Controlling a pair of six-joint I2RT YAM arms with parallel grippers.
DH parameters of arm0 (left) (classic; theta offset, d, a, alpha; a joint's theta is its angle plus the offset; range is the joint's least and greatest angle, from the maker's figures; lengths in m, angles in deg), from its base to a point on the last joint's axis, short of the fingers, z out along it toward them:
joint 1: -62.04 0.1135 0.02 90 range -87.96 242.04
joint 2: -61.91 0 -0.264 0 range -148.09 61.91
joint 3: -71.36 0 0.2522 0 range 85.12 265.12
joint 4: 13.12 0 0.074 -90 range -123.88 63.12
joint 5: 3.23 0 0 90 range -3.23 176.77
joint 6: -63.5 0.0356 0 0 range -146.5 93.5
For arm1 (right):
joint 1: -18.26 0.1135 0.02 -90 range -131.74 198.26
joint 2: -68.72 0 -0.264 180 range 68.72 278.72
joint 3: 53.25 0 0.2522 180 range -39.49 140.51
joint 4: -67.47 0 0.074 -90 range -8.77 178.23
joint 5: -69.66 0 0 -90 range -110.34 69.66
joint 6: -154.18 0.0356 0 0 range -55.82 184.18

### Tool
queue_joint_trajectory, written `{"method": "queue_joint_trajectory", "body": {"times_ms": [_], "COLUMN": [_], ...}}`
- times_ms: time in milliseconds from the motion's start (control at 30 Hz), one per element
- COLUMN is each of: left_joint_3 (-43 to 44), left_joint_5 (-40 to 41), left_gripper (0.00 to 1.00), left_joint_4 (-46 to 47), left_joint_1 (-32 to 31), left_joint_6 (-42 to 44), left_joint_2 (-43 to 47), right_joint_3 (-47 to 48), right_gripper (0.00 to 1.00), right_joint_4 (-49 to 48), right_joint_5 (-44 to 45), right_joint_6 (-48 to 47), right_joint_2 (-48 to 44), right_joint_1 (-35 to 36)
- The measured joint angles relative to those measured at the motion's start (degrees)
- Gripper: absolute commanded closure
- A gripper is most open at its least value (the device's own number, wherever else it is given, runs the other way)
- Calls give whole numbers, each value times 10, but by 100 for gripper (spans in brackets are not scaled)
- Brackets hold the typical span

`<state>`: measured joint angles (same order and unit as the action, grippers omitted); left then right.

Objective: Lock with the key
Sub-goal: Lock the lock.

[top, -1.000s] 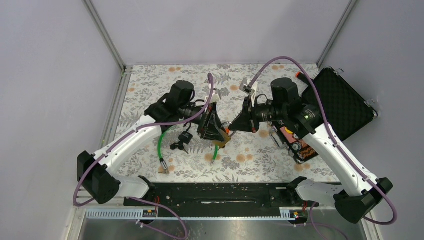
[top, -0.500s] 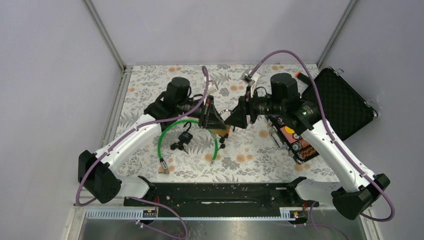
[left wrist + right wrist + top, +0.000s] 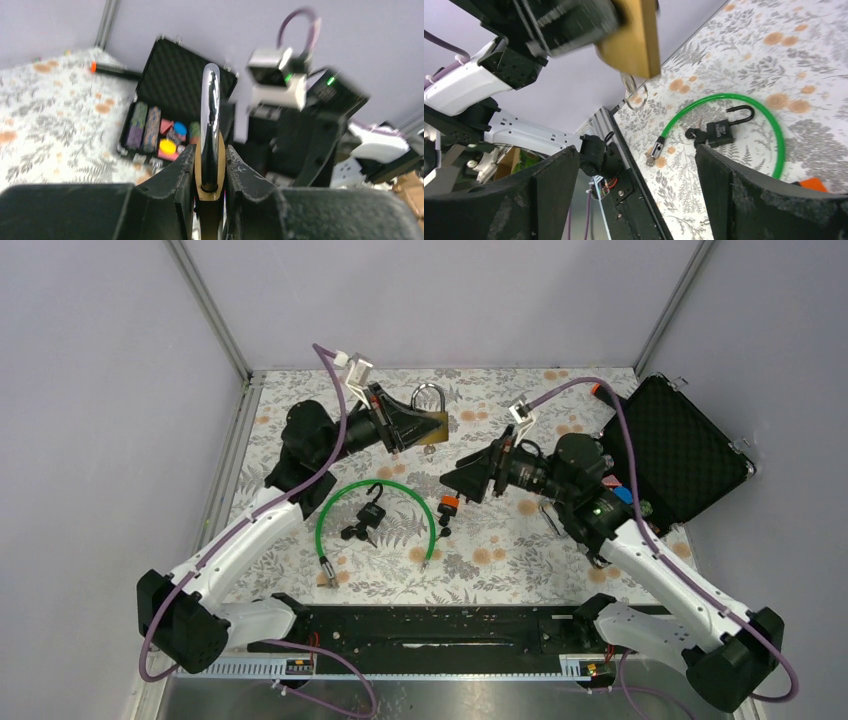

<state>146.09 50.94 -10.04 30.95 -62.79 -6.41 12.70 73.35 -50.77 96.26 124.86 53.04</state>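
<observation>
A brass padlock [image 3: 432, 426] with a silver shackle [image 3: 210, 100] hangs in the air over the far middle of the table. My left gripper [image 3: 412, 426] is shut on its body, and the fingers [image 3: 182, 167] press both flat sides. In the right wrist view the padlock [image 3: 634, 37] fills the top, and a metal key ring [image 3: 636, 96] dangles from its underside. The key's blade is hidden. My right gripper [image 3: 452, 480] stands wide open and empty, below and to the right of the padlock and apart from it.
A green cable [image 3: 380, 485] loops on the floral table [image 3: 500, 540] around a black padlock [image 3: 372, 512] with keys. A small orange-capped piece [image 3: 449, 503] lies near the right fingertips. An open black case [image 3: 690, 445] of coloured pieces [image 3: 160, 132] sits at the right edge.
My left arm has lifted the brass padlock up and toward the far side. My right gripper has opened and moved only a little.
</observation>
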Motion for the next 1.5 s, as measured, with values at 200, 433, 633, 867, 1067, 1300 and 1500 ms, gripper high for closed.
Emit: {"method": "queue_joint_trajectory", "body": {"times_ms": [200,433,633,867,1067,1300,1500], "left_joint_3": [-10,-15,-4,10,37,51,59], "left_joint_5": [50,71,72,76,76,74,73], "left_gripper": [100,100,100,100,100,100,100], "left_joint_4": [131,228,245,243,229,220,204], "left_joint_1": [-1,-1,-1,-1,-2,-2,-2], "left_joint_6": [-102,-186,-221,-224,-212,-199,-191], "left_joint_2": [3,-5,-26,-30,-30,-30,-30], "right_joint_3": [-25,13,74,122,122,121,121], "right_gripper": [6,8,35,56,57,57,82], "right_joint_4": [-145,-215,-213,-193,-198,-233,-259], "right_joint_5": [-1,4,6,0,-18,-22,-23], "right_joint_6": [57,77,73,72,80,110,129], "right_joint_2": [45,69,96,130,142,152,153], "right_joint_1": [28,33,33,32,30,16,10]}}
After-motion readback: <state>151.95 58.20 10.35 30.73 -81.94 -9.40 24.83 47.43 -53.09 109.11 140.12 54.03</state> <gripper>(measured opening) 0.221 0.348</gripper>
